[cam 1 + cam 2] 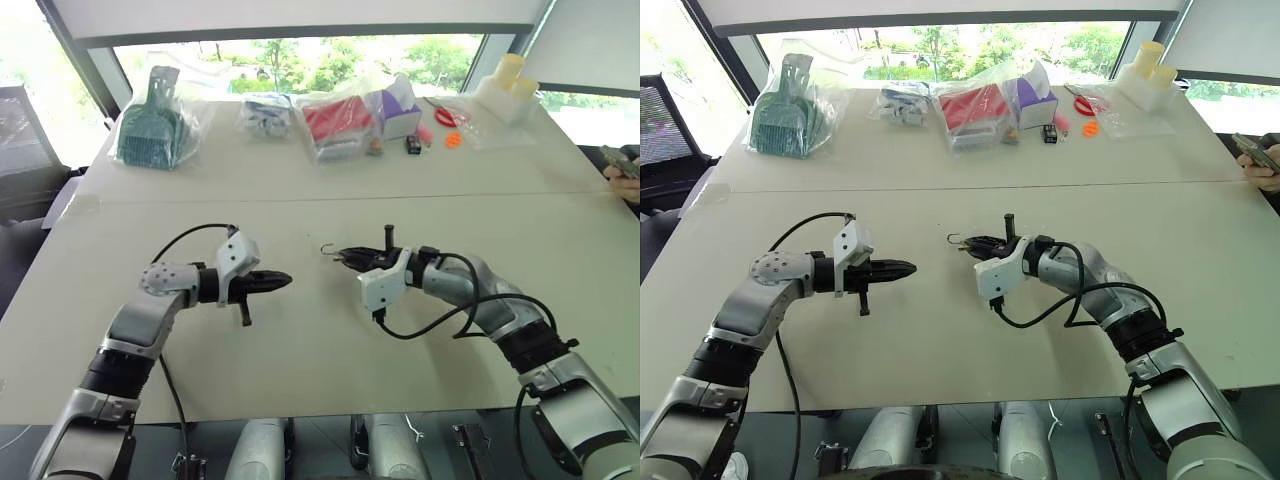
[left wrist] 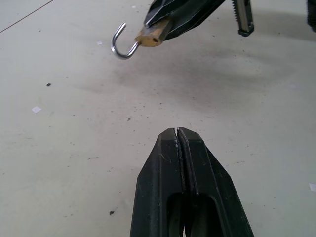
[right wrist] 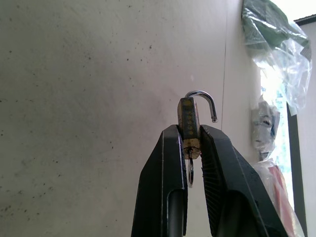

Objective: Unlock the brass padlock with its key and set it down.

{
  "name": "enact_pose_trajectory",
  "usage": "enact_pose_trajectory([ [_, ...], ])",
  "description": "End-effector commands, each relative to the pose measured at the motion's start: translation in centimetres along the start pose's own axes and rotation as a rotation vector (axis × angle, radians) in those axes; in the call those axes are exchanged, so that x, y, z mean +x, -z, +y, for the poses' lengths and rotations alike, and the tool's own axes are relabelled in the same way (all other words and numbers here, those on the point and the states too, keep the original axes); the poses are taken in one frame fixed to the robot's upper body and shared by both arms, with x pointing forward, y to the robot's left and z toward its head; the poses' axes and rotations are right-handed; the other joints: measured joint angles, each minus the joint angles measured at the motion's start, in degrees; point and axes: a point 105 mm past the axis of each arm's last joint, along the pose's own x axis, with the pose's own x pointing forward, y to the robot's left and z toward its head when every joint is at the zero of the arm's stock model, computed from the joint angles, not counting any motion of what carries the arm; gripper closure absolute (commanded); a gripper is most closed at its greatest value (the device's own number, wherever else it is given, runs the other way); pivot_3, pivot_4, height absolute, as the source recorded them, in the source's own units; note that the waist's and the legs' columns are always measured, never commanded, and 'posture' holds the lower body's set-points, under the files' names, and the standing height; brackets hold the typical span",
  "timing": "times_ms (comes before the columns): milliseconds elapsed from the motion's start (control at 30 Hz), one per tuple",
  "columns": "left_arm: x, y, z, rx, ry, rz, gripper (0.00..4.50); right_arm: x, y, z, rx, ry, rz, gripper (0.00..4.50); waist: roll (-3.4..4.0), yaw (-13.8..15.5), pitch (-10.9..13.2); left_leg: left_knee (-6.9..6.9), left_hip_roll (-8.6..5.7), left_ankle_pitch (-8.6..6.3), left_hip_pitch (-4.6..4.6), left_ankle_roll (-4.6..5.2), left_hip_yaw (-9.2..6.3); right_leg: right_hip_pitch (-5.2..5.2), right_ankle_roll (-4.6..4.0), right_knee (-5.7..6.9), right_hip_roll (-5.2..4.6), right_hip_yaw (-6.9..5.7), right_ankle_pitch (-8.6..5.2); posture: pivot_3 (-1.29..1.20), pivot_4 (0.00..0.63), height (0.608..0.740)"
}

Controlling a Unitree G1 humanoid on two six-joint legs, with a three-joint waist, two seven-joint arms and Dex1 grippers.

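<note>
The left hand (image 1: 283, 280) hovered above the pale surface (image 1: 300, 350) with its two black fingers pressed together and nothing between them, pointing toward the other hand. Just to its right, the right hand (image 3: 191, 143) pinched the brass padlock (image 3: 189, 126) at its fingertips, above the surface. The silvery shackle (image 2: 121, 44) hung open, and the key (image 3: 190, 170) sat in the padlock's base between the fingers.

Dull brass padlock (image 3: 189, 127) with shiny metal shackle; matt, speckled table (image 1: 300, 350); crinkly glossy plastic bags (image 1: 340, 120).
</note>
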Motion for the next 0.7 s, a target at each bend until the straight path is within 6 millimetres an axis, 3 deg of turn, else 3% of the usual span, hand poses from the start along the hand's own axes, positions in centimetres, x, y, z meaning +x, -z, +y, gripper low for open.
enact_pose_trajectory([
  [33,0.0,-0.8,-0.6,0.059,-0.011,-0.019,4.50,0.1,-0.3,-0.8,-0.028,0.034,-0.017,4.03,0.00,-0.05,0.00,0.00,0.00,0.00,0.00,0.00,0.00,0.00,0.00,0.00,0.00,0.00,0.00,0.00,0.150,0.740],
  [100,-0.1,-0.8,-0.9,0.055,-0.016,-0.023,4.50,-0.1,-0.4,-0.6,-0.020,0.027,-0.022,3.23,0.00,-0.09,0.00,0.00,0.00,0.00,0.00,0.00,0.00,0.00,0.00,0.00,0.00,0.00,0.00,0.00,0.150,0.740],
  [267,-0.3,-0.8,-1.2,0.053,-0.022,-0.024,4.50,-1.1,-0.7,-0.2,0.009,-0.013,-0.036,0.73,0.00,0.05,-0.01,0.00,0.01,0.00,0.01,0.00,-0.02,0.01,0.00,0.01,0.00,0.00,0.00,0.00,0.150,0.740],
  [333,-0.5,-1.0,-1.1,0.059,-0.031,-0.024,4.50,-2.0,-0.7,-0.8,0.025,-0.016,-0.034,0.06,0.01,0.08,-0.01,0.00,0.01,0.00,0.02,0.00,-0.02,0.02,0.00,0.00,0.00,0.00,0.00,0.00,0.150,0.740],
  [500,-1.4,-1.5,-0.5,0.077,-0.068,-0.025,4.50,-4.2,-1.0,-2.3,0.150,-0.002,-0.012,0.06,0.01,0.10,-0.01,0.00,0.04,0.00,0.01,0.01,-0.02,0.02,0.00,-0.01,-0.01,0.00,0.00,0.00,0.150,0.740],
  [700,-2.3,-2.2,-0.1,0.098,-0.097,-0.023,4.50,-6.2,-0.8,-2.7,0.347,-0.030,0.027,0.06,0.01,0.12,-0.01,0.00,0.11,-0.01,0.03,0.01,-0.04,0.02,0.00,0.01,0.00,-0.01,0.00,0.00,0.150,0.740],
])
